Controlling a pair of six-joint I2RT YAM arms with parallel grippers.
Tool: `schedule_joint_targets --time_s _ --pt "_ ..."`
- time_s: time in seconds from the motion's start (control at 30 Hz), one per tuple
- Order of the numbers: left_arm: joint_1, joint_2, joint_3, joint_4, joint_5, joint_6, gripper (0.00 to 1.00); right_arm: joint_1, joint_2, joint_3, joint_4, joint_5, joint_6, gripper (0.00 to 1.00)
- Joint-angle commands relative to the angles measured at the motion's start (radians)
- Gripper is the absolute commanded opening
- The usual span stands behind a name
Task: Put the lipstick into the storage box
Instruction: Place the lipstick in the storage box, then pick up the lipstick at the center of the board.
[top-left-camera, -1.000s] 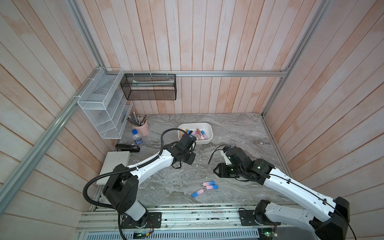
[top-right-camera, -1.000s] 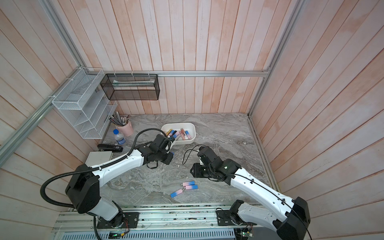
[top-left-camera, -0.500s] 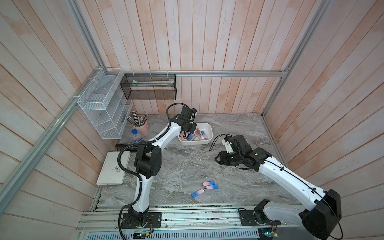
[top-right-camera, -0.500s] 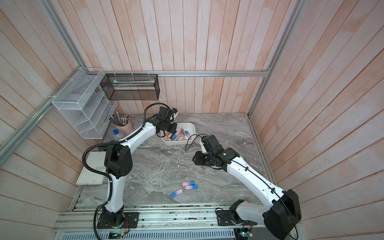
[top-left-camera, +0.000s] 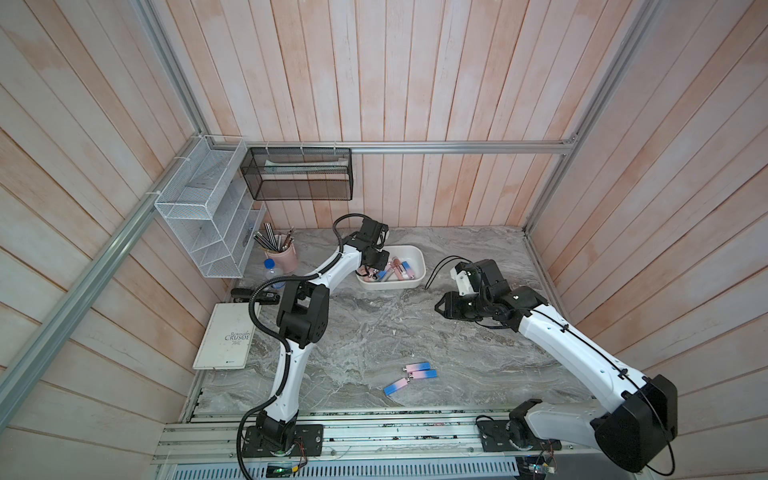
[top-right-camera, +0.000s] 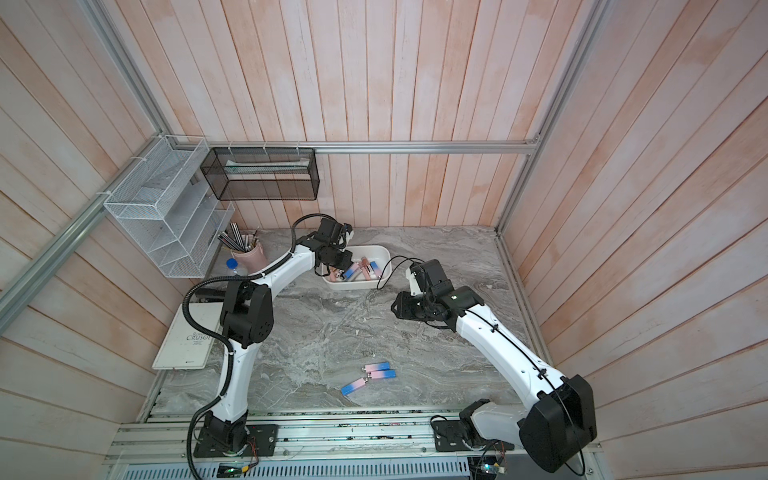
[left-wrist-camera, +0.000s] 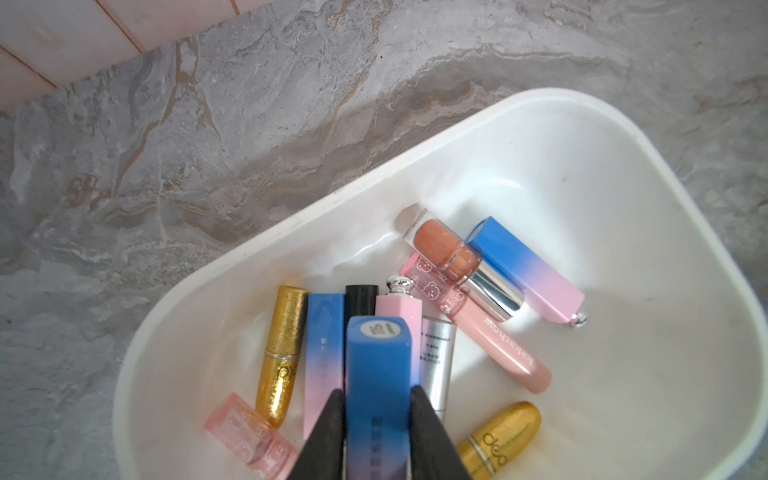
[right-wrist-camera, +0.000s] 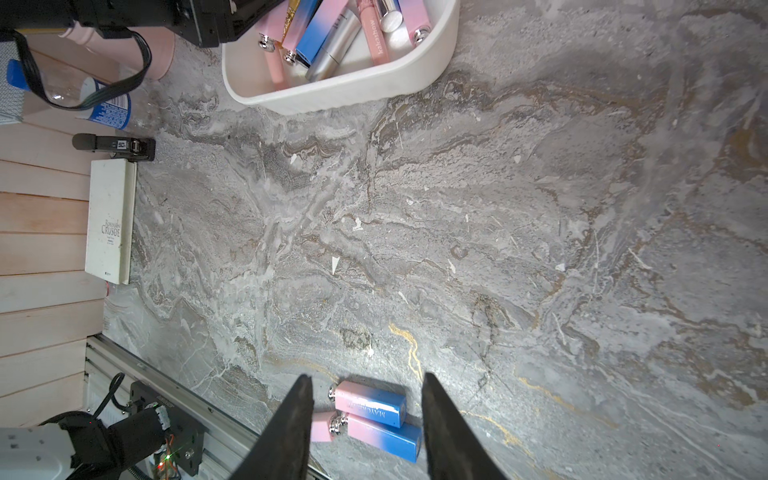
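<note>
Left gripper (left-wrist-camera: 377, 388): pinching a blue-pink lipstick (left-wrist-camera: 376, 353) over the storage box (left-wrist-camera: 582, 199).
Right gripper (right-wrist-camera: 366, 375): jaws spread, empty, above the counter (right-wrist-camera: 498, 208).

My left tool (left-wrist-camera: 377, 390) looks matt black and faintly grainy. The lipstick (left-wrist-camera: 376, 374) between its jaws is smooth satin plastic, blue fading to pink, with a papery round sticker on its end. The storage box (left-wrist-camera: 582, 158) is glossy white plastic with soft highlights. Inside it, a gold tube (left-wrist-camera: 282, 353) has a rough glitter coat, a silver tube (left-wrist-camera: 438, 365) looks like brushed metal, and a clear gloss tube (left-wrist-camera: 494, 343) shines. The table (right-wrist-camera: 457, 228) is matt, grey, marble-patterned and scuffed. The walls (top-left-camera: 374, 83) are pale wooden planks. The rack (top-left-camera: 199, 216) is white wire mesh.
</note>
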Motion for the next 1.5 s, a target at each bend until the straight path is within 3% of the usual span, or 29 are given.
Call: schedule_joint_targets --time_s 0.0,0.1,0.33,0.53,0.73,0.97,1.17,1.47 --pt "-0.001 0.012 0.020 -0.007 0.021 0.000 0.42 -0.005 0.012 0.019 -0.014 -0.020 -0.023 0.44" --pt "-0.001 -0.013 0.010 -0.011 0.018 -0.003 0.49 -0.006 0.008 0.015 -0.012 -0.023 -0.023 0.44" --pt "-0.024 -0.190 -0.107 0.001 -0.001 0.003 0.50 -0.009 -0.028 0.012 -0.025 0.005 -0.031 0.44" --pt "-0.117 -0.454 -0.438 0.039 -0.032 0.005 0.50 -0.027 -0.059 0.029 -0.046 0.033 -0.047 0.44" --pt "-0.232 -0.722 -0.788 0.043 0.021 -0.056 0.54 -0.037 -0.060 0.033 -0.057 0.021 -0.036 0.44" --pt "-0.378 -0.952 -1.008 0.038 0.058 -0.222 0.57 -0.037 -0.113 0.016 -0.102 -0.007 -0.034 0.45" --pt "-0.530 -0.991 -1.082 0.055 0.050 -0.310 0.58 -0.037 -0.156 -0.005 -0.149 -0.054 -0.023 0.45" --pt "-0.731 -0.925 -1.115 0.031 -0.070 -0.369 0.58 -0.038 -0.301 -0.084 -0.156 -0.081 0.080 0.45"
